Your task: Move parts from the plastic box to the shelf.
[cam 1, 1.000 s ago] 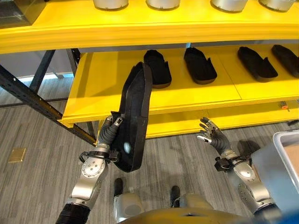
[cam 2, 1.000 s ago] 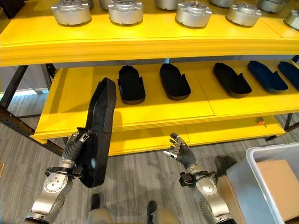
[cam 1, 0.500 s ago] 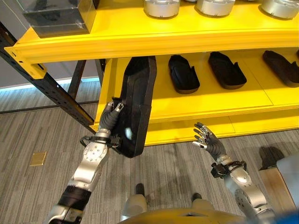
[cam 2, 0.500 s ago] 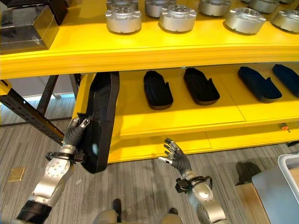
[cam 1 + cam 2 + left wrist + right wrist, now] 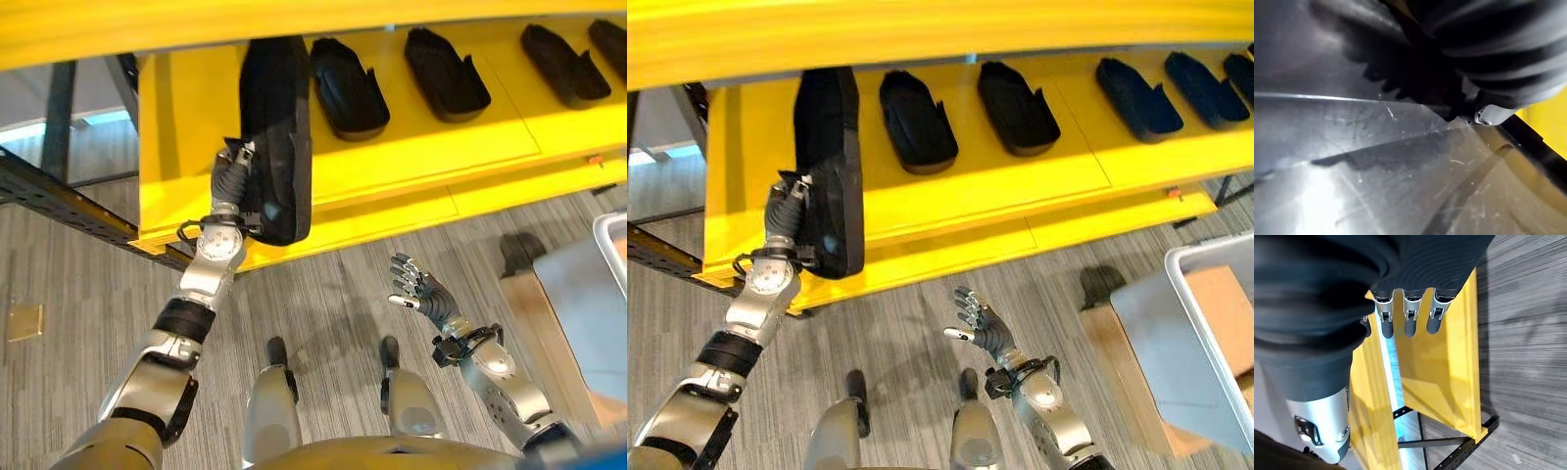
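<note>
Black part (image 5: 274,127), bright yellow shelf (image 5: 411,162), grey wood-grain floor (image 5: 333,294), pale grey plastic box (image 5: 1176,343).

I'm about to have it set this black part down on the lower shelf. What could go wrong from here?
1. The long black part stands on edge, gripped near the middle of its left edge by the left hand; it could tip or swing as it goes in.
2. Its top end sits close under the upper shelf edge and may catch there.
3. Another black part lies just beside it on the lower shelf; laying the held one flat could knock it. The right hand hangs open, too far away to steady anything.
</note>
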Controlling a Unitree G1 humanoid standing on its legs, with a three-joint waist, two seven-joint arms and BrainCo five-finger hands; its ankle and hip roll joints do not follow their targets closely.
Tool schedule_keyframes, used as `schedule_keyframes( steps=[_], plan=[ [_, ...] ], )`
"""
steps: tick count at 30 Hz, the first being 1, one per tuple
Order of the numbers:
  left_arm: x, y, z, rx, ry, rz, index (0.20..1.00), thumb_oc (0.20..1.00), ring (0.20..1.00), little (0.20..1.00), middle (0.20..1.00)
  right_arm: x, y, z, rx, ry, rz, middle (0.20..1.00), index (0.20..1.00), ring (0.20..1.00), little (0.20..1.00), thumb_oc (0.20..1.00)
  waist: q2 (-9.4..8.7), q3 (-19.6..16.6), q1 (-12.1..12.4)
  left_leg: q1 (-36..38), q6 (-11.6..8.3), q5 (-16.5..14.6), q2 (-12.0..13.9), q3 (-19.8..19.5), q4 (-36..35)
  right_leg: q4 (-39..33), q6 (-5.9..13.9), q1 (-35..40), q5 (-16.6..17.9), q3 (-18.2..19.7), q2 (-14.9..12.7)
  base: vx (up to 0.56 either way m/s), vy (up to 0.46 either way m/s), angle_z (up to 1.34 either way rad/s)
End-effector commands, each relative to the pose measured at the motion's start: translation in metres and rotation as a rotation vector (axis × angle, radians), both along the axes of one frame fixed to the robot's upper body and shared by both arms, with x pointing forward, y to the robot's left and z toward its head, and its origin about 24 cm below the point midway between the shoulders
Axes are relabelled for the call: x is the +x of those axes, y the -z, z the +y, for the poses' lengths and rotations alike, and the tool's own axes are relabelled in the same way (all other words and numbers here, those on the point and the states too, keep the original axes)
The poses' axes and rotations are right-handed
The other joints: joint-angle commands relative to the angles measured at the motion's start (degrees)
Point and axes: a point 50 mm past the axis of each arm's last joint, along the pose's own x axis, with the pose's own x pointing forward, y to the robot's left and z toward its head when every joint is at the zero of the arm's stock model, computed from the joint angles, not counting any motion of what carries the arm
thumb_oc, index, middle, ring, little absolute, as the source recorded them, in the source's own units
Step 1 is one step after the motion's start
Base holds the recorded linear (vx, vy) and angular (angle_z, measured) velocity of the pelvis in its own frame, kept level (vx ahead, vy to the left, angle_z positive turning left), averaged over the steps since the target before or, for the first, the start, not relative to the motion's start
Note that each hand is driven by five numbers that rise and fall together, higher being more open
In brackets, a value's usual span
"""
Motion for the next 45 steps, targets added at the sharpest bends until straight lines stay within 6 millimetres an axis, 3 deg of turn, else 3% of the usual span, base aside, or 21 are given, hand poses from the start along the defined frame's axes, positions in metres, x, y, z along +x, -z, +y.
schedule_keyframes(
  steps=[1, 10, 11, 17, 29, 36, 40, 41, 44, 45],
  plan=[
    [0.007, -0.062, 0.020, -0.015, -0.078, -0.225, 0.200, 0.200, 0.200, 0.200, 0.200, 0.004, -0.027, 0.007, 0.062, -0.036, -0.118, 1.000, 1.000, 1.000, 1.000, 1.000, -0.50, -1.3, -0.1, -3.0, -1.80, -2.2, 2.5, -2.5, 5.8, 2.9, 0.73, 1.5, -2.9, 0.9, -2.1, -0.04, 0.019, -0.08],
    [0.013, -0.104, 0.057, -0.039, -0.207, -0.287, 0.200, 0.200, 0.200, 0.200, 0.200, 0.000, -0.022, 0.009, 0.064, -0.055, -0.094, 1.000, 1.000, 1.000, 1.000, 1.000, -1.01, -0.6, -0.7, -6.0, -1.53, -3.1, 2.8, -2.7, 7.7, 4.7, 1.17, -1.8, -2.8, 1.5, -1.7, -0.01, 0.010, -0.03],
    [0.014, -0.117, 0.065, -0.008, -0.235, -0.292, 0.200, 0.200, 0.200, 0.200, 0.200, -0.001, -0.021, 0.008, 0.059, -0.062, -0.089, 1.000, 1.000, 1.000, 1.000, 1.000, -1.14, -0.5, -0.8, -6.6, -1.52, -3.2, 2.9, -2.8, 8.3, 4.9, 1.38, -2.3, -2.7, 1.5, -1.7, 0.00, 0.000, 0.00],
    [0.019, -0.137, 0.086, 0.060, -0.299, -0.244, 0.200, 0.200, 0.200, 0.200, 0.200, -0.002, -0.021, 0.006, 0.054, -0.083, -0.086, 1.000, 1.000, 1.000, 1.000, 1.000, -1.21, -0.3, -1.2, -8.0, -1.45, -3.8, 3.2, -2.7, 9.4, 5.3, 1.83, -3.2, -2.6, 1.5, -1.5, 0.00, 0.006, 0.02],
    [0.018, -0.161, 0.118, 0.024, -0.411, -0.161, 0.200, 0.200, 0.200, 0.200, 0.200, -0.003, -0.020, 0.004, 0.075, -0.081, -0.070, 1.000, 1.000, 1.000, 1.000, 1.000, -1.72, -0.4, -2.3, -11.7, -0.92, -4.9, 3.6, -2.4, 12.1, 5.1, 2.67, -5.8, -1.5, 1.9, -1.5, 0.00, 0.013, -0.01],
    [0.015, -0.168, 0.126, -0.088, -0.431, -0.182, 0.200, 0.200, 0.200, 0.200, 0.200, -0.004, -0.019, 0.005, 0.091, -0.075, -0.063, 1.000, 1.000, 1.000, 1.000, 1.000, -2.05, -0.9, -2.7, -13.5, -0.75, -5.5, 3.7, -2.1, 13.2, 4.4, 2.94, -7.0, -0.8, 2.2, -1.5, 0.00, 0.007, -0.01],
    [0.014, -0.162, 0.130, -0.179, -0.429, -0.188, 0.200, 0.200, 0.200, 0.200, 0.200, -0.006, -0.017, 0.004, 0.084, -0.069, -0.053, 1.000, 1.000, 1.000, 1.000, 1.000, -2.13, -1.2, -2.7, -14.4, -0.58, -6.0, 3.8, -2.1, 14.1, 4.3, 3.02, -7.7, -0.6, 2.5, -1.5, 0.03, 0.016, -0.04],
    [0.014, -0.161, 0.130, -0.198, -0.429, -0.194, 0.200, 0.200, 0.200, 0.200, 0.200, -0.007, -0.016, 0.003, 0.081, -0.067, -0.048, 1.000, 1.000, 1.000, 1.000, 1.000, -2.02, -1.4, -2.6, -13.9, -1.01, -7.6, 4.0, -2.2, 14.4, 4.4, 3.19, -7.1, -1.6, 2.4, -1.4, 0.10, 0.015, -0.07],
    [0.014, -0.157, 0.133, -0.282, -0.426, -0.197, 0.200, 0.200, 0.200, 0.200, 0.200, -0.008, -0.014, 0.003, 0.080, -0.068, -0.036, 1.000, 1.000, 1.000, 1.000, 1.000, -2.25, -1.5, -2.9, -15.2, -0.50, -6.5, 3.9, -1.9, 14.9, 4.3, 2.97, -8.3, -0.6, 2.8, -1.5, -0.02, 0.014, -0.11],
    [0.014, -0.156, 0.133, -0.282, -0.426, -0.195, 0.200, 0.200, 0.200, 0.200, 0.200, -0.009, -0.014, 0.003, 0.080, -0.068, -0.034, 1.000, 1.000, 1.000, 1.000, 1.000, -2.11, -1.8, -2.8, -14.6, -0.91, -8.0, 4.0, -2.2, 15.0, 4.4, 3.14, -7.8, -1.6, 2.8, -1.4, 0.00, 0.020, -0.04]
  ],
)
